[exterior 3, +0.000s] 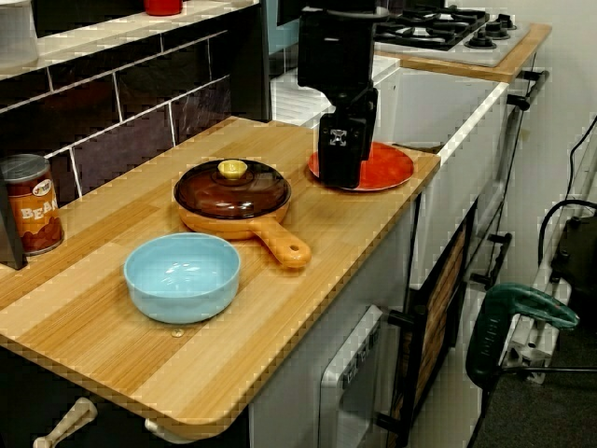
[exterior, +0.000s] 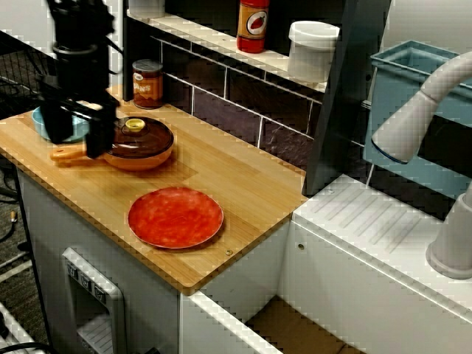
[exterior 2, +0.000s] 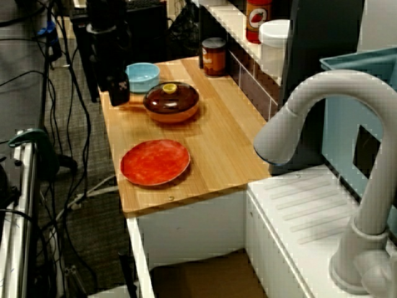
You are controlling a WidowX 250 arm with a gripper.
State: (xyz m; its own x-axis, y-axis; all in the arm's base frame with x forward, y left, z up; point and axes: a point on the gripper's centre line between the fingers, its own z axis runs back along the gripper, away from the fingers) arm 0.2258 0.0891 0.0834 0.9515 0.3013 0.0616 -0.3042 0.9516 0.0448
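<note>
The black, box-shaped hand (exterior: 96, 147) is hanging upright above the front edge of the table (exterior: 243, 184). It is near the handle (exterior: 66, 155) of the pan (exterior: 140, 144) and, in the view from the table's end, is standing clear of it (exterior 3: 342, 177). Its fingers are standing wide apart.

The pan, a round, shallow vessel of glossy orange, is sitting midway between the front and back edges, toward the end far from the sink. Its short, rounded handle is pointing at the front edge. A domed, smoky-brown lid (exterior: 136, 136) with a yellow knob (exterior: 134, 125) is covering it.

A smooth, pale-blue bowl (exterior 3: 182, 275) is standing just beside the pan, nearer the far end. In the front view the hand is masking part of it.

A flat red plate (exterior: 175, 217), mottled in finish, is lying near the front edge toward the sink end, apart from the pan. In the view from the table's end the hand is overlapping it.

A cylindrical bean can (exterior: 147, 84) is standing at the back edge against the dark tiles. The table is showing banded light wood.

On the shelf (exterior: 214, 38) above, a red bottle (exterior: 253, 24) and a white tub (exterior: 313, 50) are standing. A grey tap (exterior 2: 322, 99) is arching across the view from the sink.
</note>
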